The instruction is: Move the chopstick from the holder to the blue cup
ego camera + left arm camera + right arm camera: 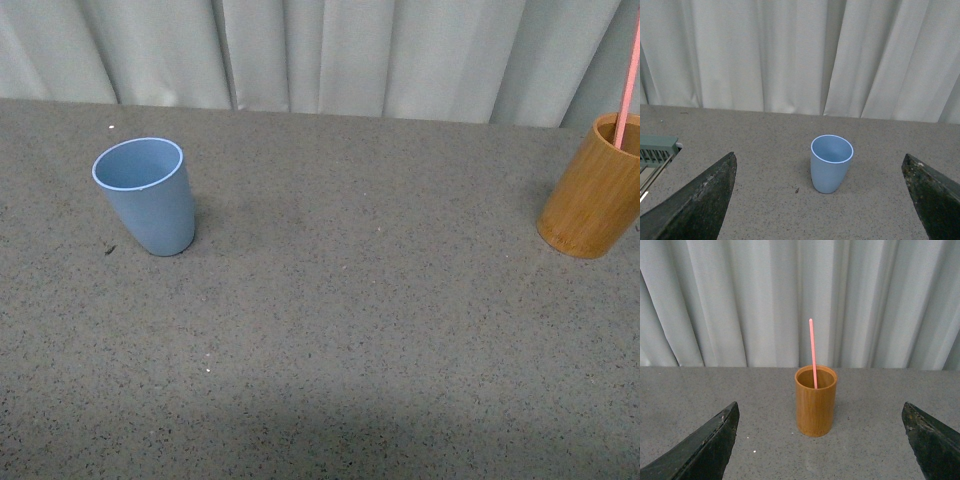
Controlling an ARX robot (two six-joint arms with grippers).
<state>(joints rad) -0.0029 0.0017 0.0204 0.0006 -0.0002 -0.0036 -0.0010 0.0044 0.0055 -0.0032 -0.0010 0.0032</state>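
Observation:
The blue cup point(147, 194) stands upright and empty on the left of the grey table; the left wrist view shows the blue cup point(830, 163) ahead of my left gripper point(820, 172), which is open and apart from it. The golden-brown holder point(593, 187) stands at the far right edge of the front view, with a pink-red chopstick point(627, 85) rising out of it. In the right wrist view the holder point(815, 401) and the chopstick point(812, 351) stand ahead of my open right gripper point(820, 412). Neither gripper shows in the front view.
Grey-white curtains point(320, 50) hang along the table's far edge. A greenish ribbed object point(657, 150) sits at the table's edge in the left wrist view. Bare speckled table point(370, 330) lies between cup and holder.

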